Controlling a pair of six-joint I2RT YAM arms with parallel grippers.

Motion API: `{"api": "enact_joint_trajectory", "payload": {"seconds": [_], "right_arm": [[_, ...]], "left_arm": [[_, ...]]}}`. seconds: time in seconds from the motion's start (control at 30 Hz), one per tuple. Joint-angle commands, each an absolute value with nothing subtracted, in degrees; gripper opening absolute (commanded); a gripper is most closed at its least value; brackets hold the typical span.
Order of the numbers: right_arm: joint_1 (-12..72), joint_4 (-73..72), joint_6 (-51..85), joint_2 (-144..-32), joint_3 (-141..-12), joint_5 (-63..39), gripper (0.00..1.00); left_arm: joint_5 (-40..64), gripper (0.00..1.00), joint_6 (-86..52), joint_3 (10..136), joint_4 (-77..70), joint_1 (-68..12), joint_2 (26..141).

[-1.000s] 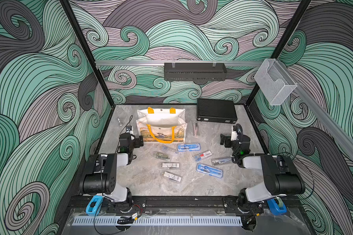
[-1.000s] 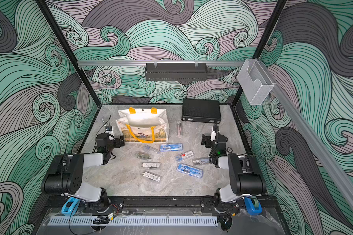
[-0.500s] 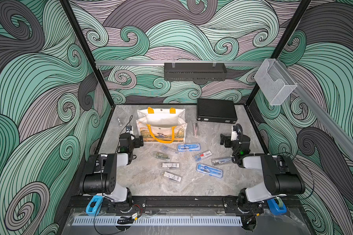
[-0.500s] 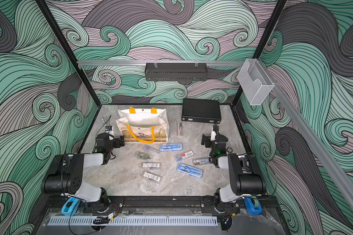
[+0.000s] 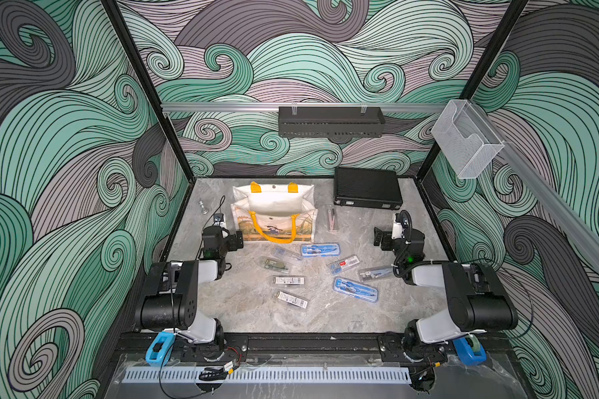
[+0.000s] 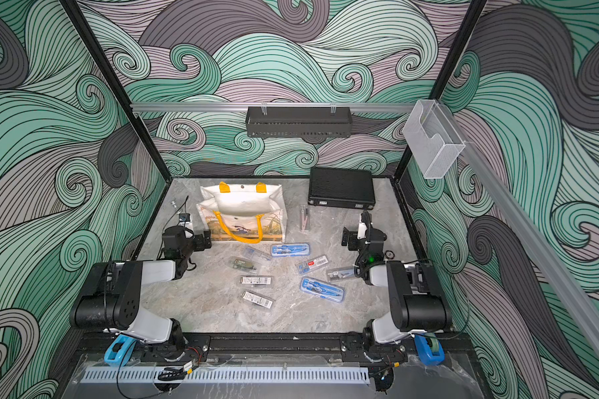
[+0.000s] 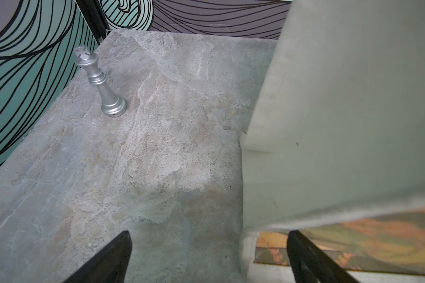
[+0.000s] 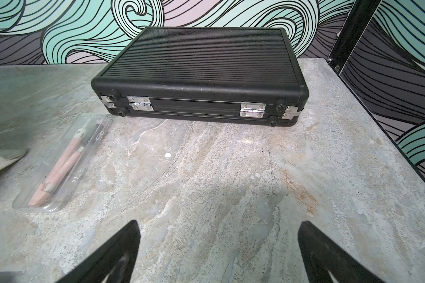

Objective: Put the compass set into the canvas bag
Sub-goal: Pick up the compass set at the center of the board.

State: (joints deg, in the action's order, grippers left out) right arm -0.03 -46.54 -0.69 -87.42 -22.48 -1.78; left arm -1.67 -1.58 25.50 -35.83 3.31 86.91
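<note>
**A:** Did anything shift in that last second?

**B:** Nothing. Both arms sat as they had, and every case lay where it was. I judged that the task had not begun.

**A:** The pincers?

**B:** The left gripper (image 7: 209, 245) was spread wide and empty. It sat close at the 8 o'clock corner of the canvas bag (image 5: 273, 210), and I couldn't tell whether it touched. The right gripper (image 8: 218, 245) was equally wide and held nothing. It hung over bare marble table (image 5: 256, 317) and faced the black hard case (image 8: 199, 73) at the table's 1 o'clock.

**A:** And the compass sets?

**B:** They lay flat on the table, apart from both grippers. A blue-cased compass set (image 5: 320, 249) was just at 5 o'clock of the bag. A second blue-cased set (image 5: 355, 289) lay at 4 o'clock of the table's centre. A pink compass in a clear case (image 8: 64, 161) was at 3 o'clock of the bag. All were slim boxes with see-through lids, the instruments visible inside. The bag stood upright at 11 o'clock with its mouth open and a yellow-orange handle drooped over its printed front.
</note>
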Motion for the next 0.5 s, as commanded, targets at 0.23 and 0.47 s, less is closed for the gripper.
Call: {"api": "enact_joint_trajectory", "payload": {"seconds": [0.23,0.47], "right_arm": [[-0.1,-40.0,-2.1,-82.8,-25.5,-4.3,1.0],[0.3,-18.9,3.9,-71.7,-30.6,-2.0,0.99]], "left_arm": [[-1.0,0.99,-0.8,27.6,-37.4,3.8,86.8],[-2.3,0.99,-7.3,42.9,-4.2,3.7,84.1]]}}
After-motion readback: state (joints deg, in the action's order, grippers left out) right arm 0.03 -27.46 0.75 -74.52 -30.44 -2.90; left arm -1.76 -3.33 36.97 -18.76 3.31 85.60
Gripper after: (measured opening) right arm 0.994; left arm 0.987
